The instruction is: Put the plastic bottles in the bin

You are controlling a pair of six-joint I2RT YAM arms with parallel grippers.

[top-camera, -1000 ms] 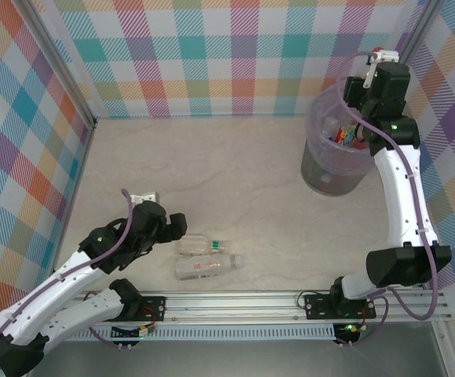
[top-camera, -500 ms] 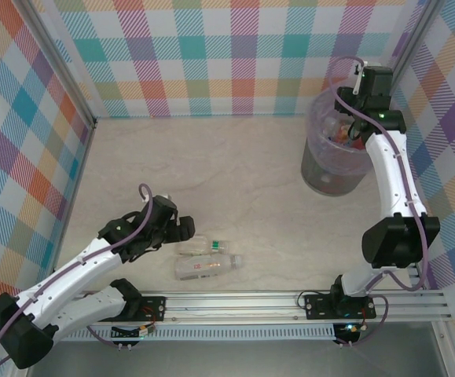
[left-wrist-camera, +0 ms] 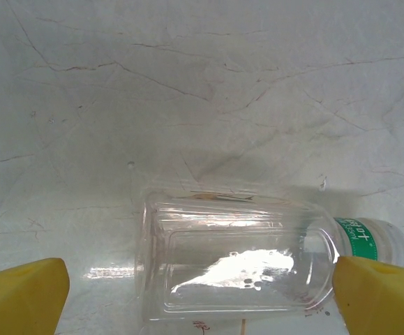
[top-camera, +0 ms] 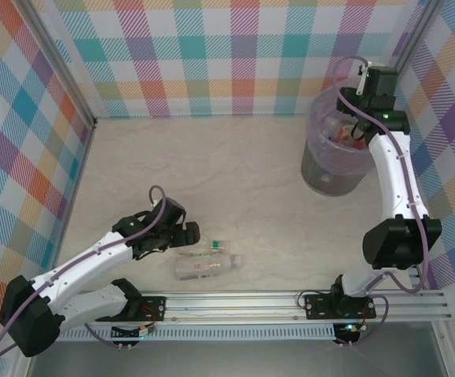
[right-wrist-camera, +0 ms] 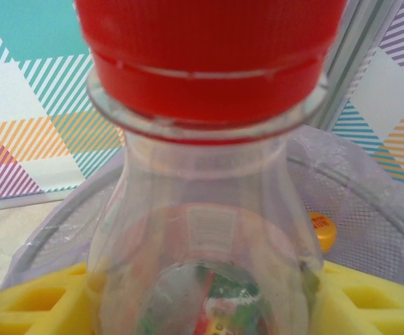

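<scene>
Pickup is in hand on the left: the left gripper (left-wrist-camera: 202,296) hangs low with its fingers spread wide to either side of a clear bottle (left-wrist-camera: 229,265) lying on the table (left-wrist-camera: 188,84). A red-labelled bottle (top-camera: 203,267) lies just beside it. The next move calls for settling lower and closing across the body. At right, the right gripper (right-wrist-camera: 205,307) clasps a red-capped bottle (right-wrist-camera: 205,195) above the bin (top-camera: 321,177), where other bottles (top-camera: 343,135) lie; it need only let go.
</scene>
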